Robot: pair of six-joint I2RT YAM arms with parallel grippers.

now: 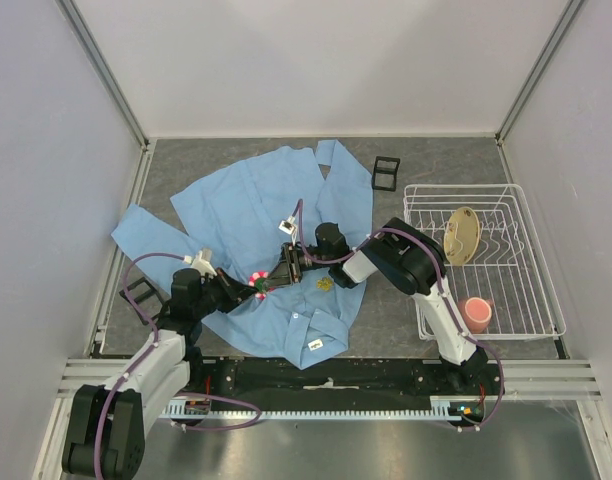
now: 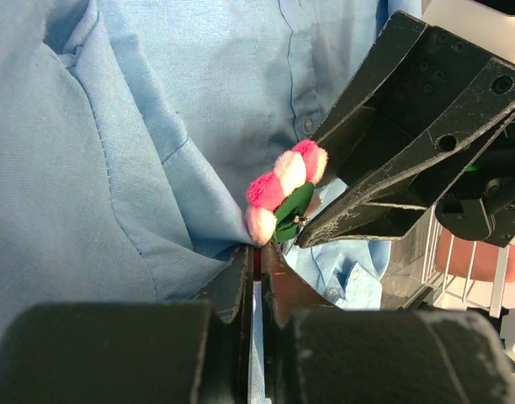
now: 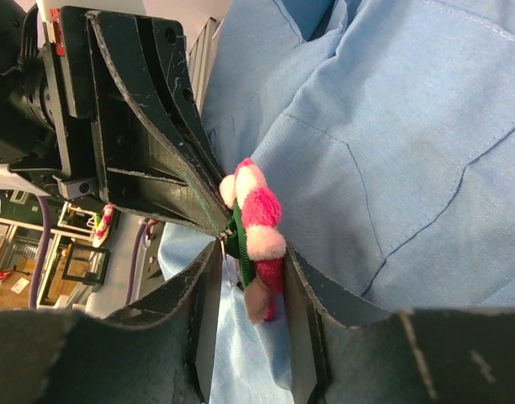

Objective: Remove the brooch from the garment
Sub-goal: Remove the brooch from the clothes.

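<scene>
On my right a white wire dish rack (image 1: 456,187) stands on the grey table (image 1: 216,165), well apart from the middle. An oval tan object (image 1: 466,232) leans among the wires in its far part. A pink cup (image 1: 476,313) sits in the near part, close to the rack's inner side. Beyond the middle of the table, near the rack's far corner but apart from it, lies a small black rectangular frame (image 1: 388,160). A second black frame (image 1: 138,293) lies on my left, near the table's edge. Plain white walls close in the table on three sides.
</scene>
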